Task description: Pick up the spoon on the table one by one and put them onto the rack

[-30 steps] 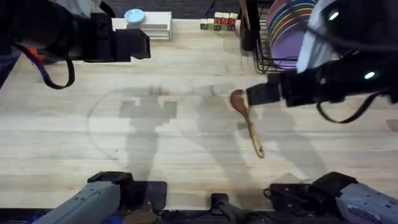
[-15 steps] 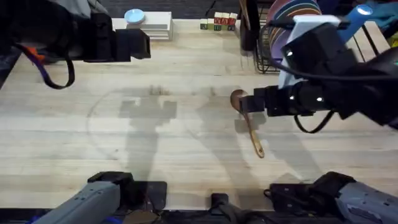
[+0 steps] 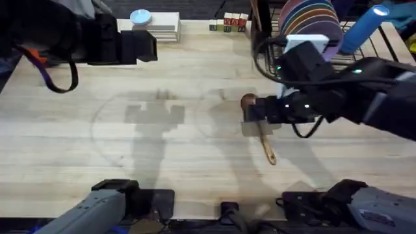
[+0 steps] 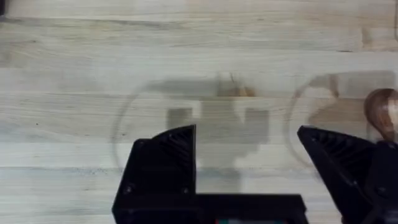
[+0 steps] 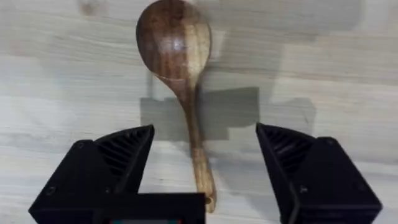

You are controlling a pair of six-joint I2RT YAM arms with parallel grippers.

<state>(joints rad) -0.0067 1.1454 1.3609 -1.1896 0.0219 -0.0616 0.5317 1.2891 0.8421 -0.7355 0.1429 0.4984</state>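
A brown wooden spoon (image 3: 260, 133) lies on the pale wood table (image 3: 169, 149), its dark bowl toward the rack and its handle toward the front edge. My right gripper (image 3: 252, 112) is low over it, just in front of the bowl. In the right wrist view the spoon (image 5: 176, 46) lies between my open right gripper's (image 5: 202, 158) fingers, its handle running down the gap untouched. My left gripper (image 3: 142, 45) hovers at the far left, open and holding nothing (image 4: 249, 162); the spoon's bowl (image 4: 380, 111) shows at that view's edge. The black wire rack (image 3: 279, 62) with coloured plates stands at the back right.
A white block stack with a blue disc (image 3: 141, 17) and small lettered blocks (image 3: 227, 25) sit along the back edge. A dark upright holder (image 3: 260, 29) stands beside the rack. Bare tabletop spreads across the middle and left.
My right arm has swung left and come down, so its open fingers now straddle the spoon's handle. The spoon and my left arm have not moved.
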